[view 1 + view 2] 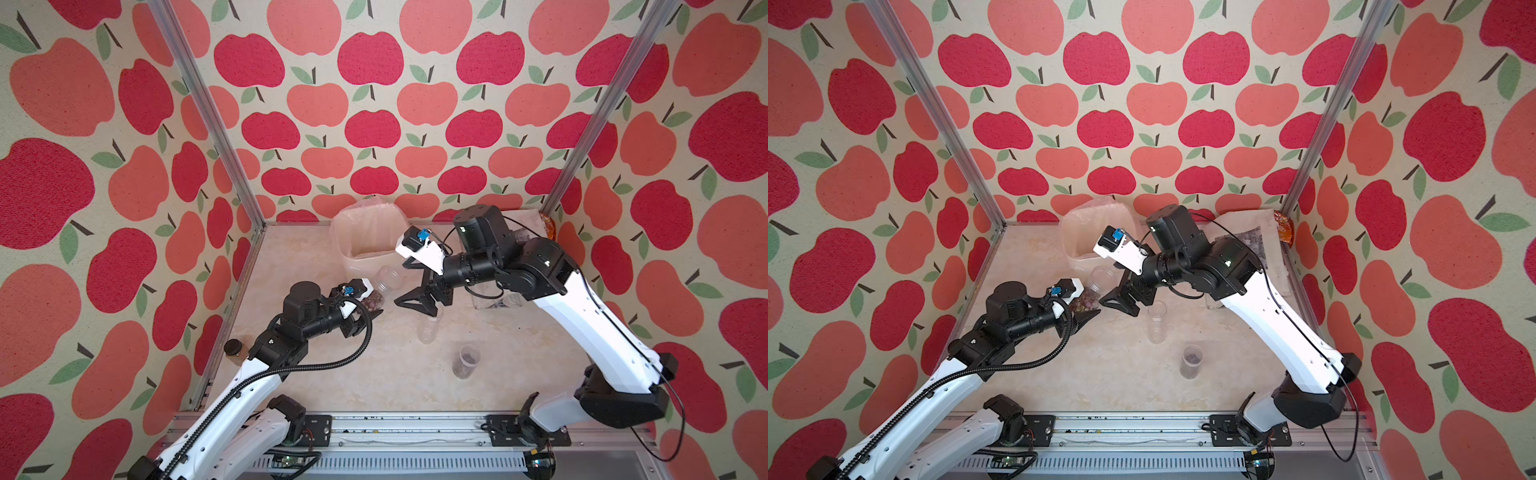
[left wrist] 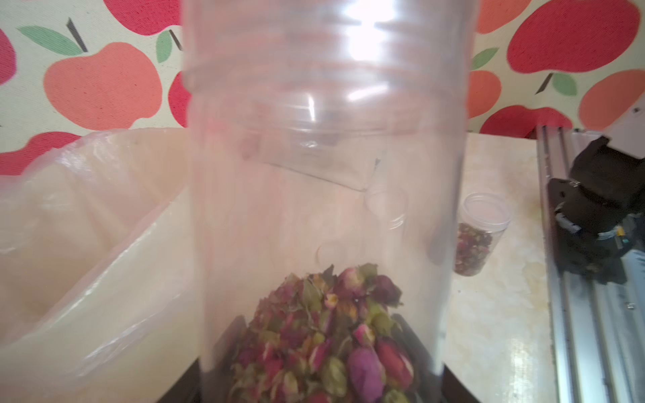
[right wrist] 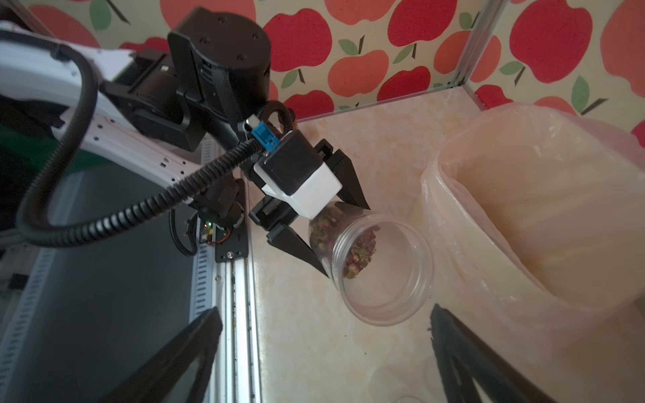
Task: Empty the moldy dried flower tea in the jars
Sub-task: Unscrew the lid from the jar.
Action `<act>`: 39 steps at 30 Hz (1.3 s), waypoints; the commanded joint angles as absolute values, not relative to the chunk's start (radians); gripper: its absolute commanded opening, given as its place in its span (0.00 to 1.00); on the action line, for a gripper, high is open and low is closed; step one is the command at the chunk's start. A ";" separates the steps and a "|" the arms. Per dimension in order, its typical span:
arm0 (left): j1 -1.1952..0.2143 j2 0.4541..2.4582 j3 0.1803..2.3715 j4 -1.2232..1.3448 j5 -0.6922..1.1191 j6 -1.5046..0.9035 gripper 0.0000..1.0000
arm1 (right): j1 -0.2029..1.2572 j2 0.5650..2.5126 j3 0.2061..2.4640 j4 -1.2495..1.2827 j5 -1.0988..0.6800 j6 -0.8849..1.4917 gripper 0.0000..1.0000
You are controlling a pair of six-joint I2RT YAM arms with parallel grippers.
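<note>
Lying at the closed end of the held jar [image 3: 384, 279], the dried flower tea [image 2: 331, 331] is a loose heap of pink and purple rosebuds with green bits. None of it has come out yet, as far as I can see. The jar still has its clear lid on and is tipped almost on its side, with its lidded end turned toward the right gripper. It hangs above the worktop [image 1: 374, 374], just beside the bin and not over it. The left gripper [image 3: 345, 240] carries it, its two black fingers pinching the jar wall near the bottom.

The right gripper [image 1: 401, 284] is close to the jar mouth. Its fingers are spread wide and nothing is between them.

The bin stands at the back of the worktop with a plastic liner in it. In the part of the inside that shows, I find no tea.

A second jar [image 1: 430, 328] stands upright near the middle of the worktop. It looks clear and empty, but I cannot be sure. A third jar [image 2: 478, 237] stands nearer the front, apart from the others, with tea in its lower part. Whether these two have lids on I cannot tell.

I judge the task to be at an early stage: the first jar is still closed, and at least the third jar is left.
</note>
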State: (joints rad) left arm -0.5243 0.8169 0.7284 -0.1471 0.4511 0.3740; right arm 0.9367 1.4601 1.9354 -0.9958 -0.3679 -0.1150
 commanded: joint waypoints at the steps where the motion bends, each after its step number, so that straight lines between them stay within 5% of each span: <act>1: -0.584 0.811 0.705 -0.066 0.198 0.492 0.00 | 0.904 1.426 1.862 -0.847 -0.311 0.259 0.99; 6: -0.665 0.832 0.691 0.016 0.020 0.588 0.00 | 0.829 1.419 1.792 -0.861 -0.325 0.499 0.99; 27: -0.732 0.848 0.683 0.044 -0.066 0.643 0.00 | 0.833 1.505 1.742 -0.819 -0.392 0.538 0.96; 35: -0.735 0.841 0.681 0.031 -0.070 0.648 0.00 | 0.831 1.527 1.728 -0.774 -0.451 0.543 0.76; 39: -0.735 0.834 0.678 0.017 -0.051 0.634 0.00 | 0.831 1.532 1.733 -0.772 -0.477 0.506 0.58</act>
State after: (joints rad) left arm -0.7300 0.8501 0.6849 0.0048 -0.0559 0.6304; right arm 0.8307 1.5257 1.7138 -0.7872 -0.4389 0.5323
